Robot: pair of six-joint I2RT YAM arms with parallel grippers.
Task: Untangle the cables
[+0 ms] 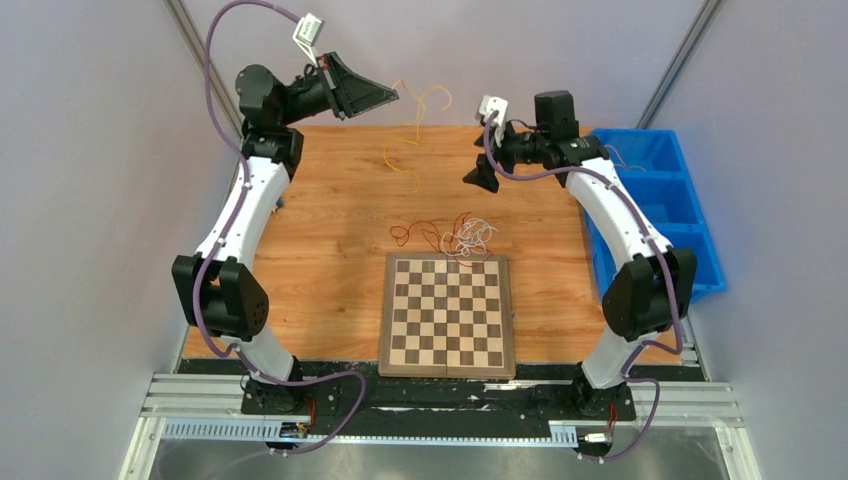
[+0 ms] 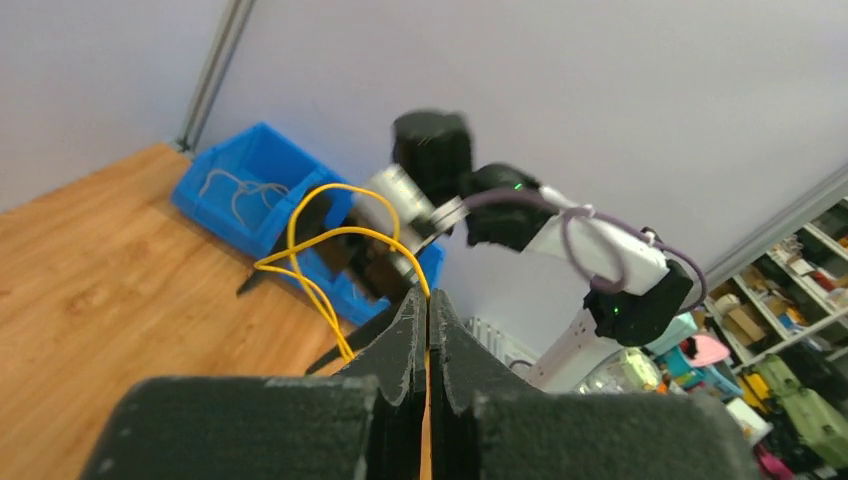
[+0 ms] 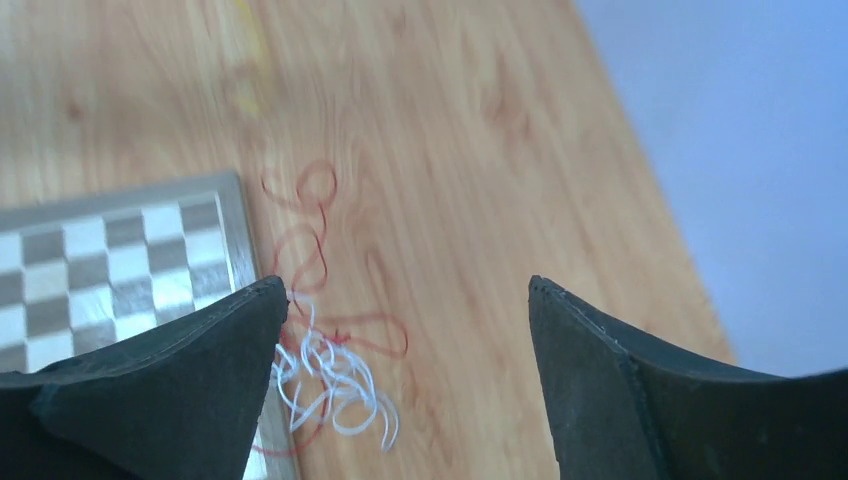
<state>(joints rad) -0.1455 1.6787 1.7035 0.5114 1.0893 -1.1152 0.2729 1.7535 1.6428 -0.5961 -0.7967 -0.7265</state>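
The left arm reared high with its gripper [image 2: 428,300] clenched on a yellow cable [image 2: 291,235], while the right gripper [image 3: 408,285] hung released, empty, above the tangle [image 1: 465,235].

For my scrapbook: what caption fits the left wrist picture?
A shut left gripper holds a yellow cable above the table.

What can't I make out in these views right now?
Top view: red and white tangle, strands too thin to trace crossings.
Right wrist view: blurred; a finger of the right pincer covers part of the tangle.
Left wrist view: shut left pincer blocks the yellow cable's lower stretch.
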